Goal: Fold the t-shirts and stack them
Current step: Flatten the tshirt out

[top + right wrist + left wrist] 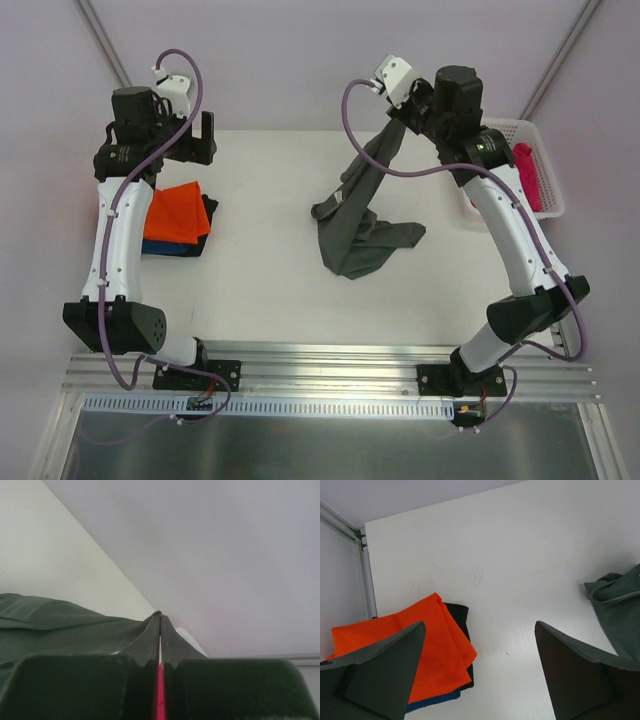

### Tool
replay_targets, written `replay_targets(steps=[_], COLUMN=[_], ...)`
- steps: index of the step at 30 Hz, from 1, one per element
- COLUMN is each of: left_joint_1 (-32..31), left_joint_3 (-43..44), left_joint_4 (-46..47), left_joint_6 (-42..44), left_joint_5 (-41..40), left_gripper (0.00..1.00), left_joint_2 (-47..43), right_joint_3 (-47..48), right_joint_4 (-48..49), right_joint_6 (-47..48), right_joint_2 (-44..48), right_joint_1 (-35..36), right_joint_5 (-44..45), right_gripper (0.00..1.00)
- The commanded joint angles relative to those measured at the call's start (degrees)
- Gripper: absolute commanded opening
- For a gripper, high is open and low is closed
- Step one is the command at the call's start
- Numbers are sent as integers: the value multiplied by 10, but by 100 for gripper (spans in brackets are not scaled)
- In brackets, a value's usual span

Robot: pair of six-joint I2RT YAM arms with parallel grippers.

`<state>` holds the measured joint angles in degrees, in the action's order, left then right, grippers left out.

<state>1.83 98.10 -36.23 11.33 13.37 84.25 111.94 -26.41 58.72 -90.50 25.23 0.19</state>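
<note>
My right gripper (398, 122) is shut on the dark grey t-shirt (362, 215) and holds it up by one end; the rest hangs down and trails on the table centre. In the right wrist view the grey cloth (75, 625) is pinched between the jaws (160, 630). My left gripper (204, 138) is open and empty above the table's far left. Below it lies a folded stack with the bright orange t-shirt (178, 214) on top, a dark one and a blue one (432, 700) beneath. The orange shirt (437, 645) shows between the left fingers. A magenta pink t-shirt (526, 176) lies in the basket.
The white mesh basket (548, 166) stands at the far right edge of the table. The grey shirt's edge (617, 610) shows at the right of the left wrist view. A metal frame post (366, 580) runs along the table's left side.
</note>
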Motion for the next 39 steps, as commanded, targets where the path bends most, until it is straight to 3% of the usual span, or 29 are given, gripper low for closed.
replay_targets(steps=[1, 4, 7, 13, 17, 21, 25, 33, 39], left_joint_1=[-4, 5, 19, 35, 35, 34, 16, -58, -107], left_joint_3=[-5, -7, -9, 6, 7, 5, -3, -62, -74], left_joint_4=[8, 12, 18, 26, 26, 25, 20, 3, -25], left_joint_6=[-6, 0, -8, -31, -39, -44, -23, 18, 37], left_joint_5=[-22, -55, -68, -90, -57, -23, 30, 64, 129], left_gripper=[92, 94, 96, 96, 95, 92, 89, 89, 87], left_joint_2=[-25, -33, -39, -40, -40, -44, -53, -74, -56], right_joint_3=[26, 65, 72, 135, 128, 186, 235, 85, 96], right_joint_4=[17, -61, -113, -95, -16, 30, 60, 65, -21], right_joint_6=[30, 37, -3, -30, -10, 31, 141, 194, 137], right_joint_2=[-1, 15, 51, 18, -53, -229, -343, -309, -298], right_joint_1=[-9, 1, 27, 103, 70, 13, -42, -123, -185], right_joint_5=[50, 27, -68, -124, -105, -65, 18, 121, 198], right_gripper=[0, 1, 1, 1, 1, 1, 1, 1, 1])
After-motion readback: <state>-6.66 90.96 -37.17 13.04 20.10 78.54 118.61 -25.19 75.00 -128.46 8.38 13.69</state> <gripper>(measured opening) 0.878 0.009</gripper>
